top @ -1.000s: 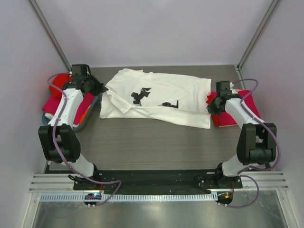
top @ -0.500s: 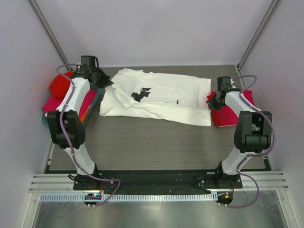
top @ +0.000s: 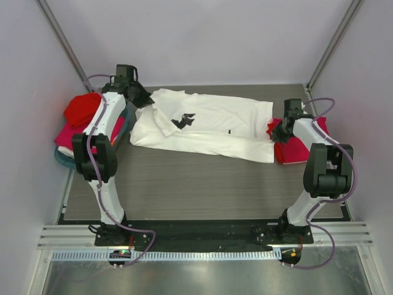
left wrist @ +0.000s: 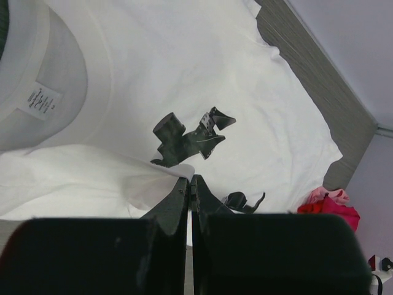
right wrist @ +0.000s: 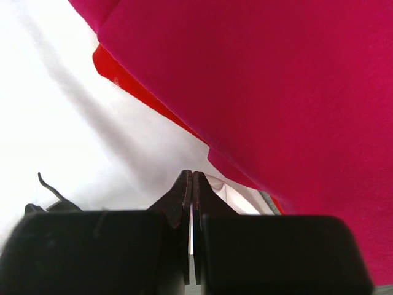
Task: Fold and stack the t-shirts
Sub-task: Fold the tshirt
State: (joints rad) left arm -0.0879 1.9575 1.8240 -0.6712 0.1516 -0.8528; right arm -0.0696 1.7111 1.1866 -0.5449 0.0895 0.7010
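The white t-shirt (top: 215, 120) with the black robot-arm print (left wrist: 187, 138) lies spread across the back of the table, its near edge folded over. My left gripper (top: 142, 99) is at the shirt's left end, shut on a fold of white cloth (left wrist: 153, 184); its jaws (left wrist: 190, 178) meet with the cloth at their tip. My right gripper (top: 276, 132) is at the shirt's right edge, jaws (right wrist: 191, 174) closed on white fabric. A folded magenta-pink t-shirt (right wrist: 276, 92) over a red one (right wrist: 132, 83) lies just right of it.
A teal basket (top: 61, 157) at the table's left edge holds a bunched red shirt (top: 83, 107) and a pink one (top: 113, 132). The folded pink and red pile (top: 301, 147) sits at the right edge. Enclosure walls and frame posts stand on both sides.
My left arm swung toward the back and right, carrying the shirt's left side with it. The right gripper crept slightly back. The shirt's near fold shifted away from me.
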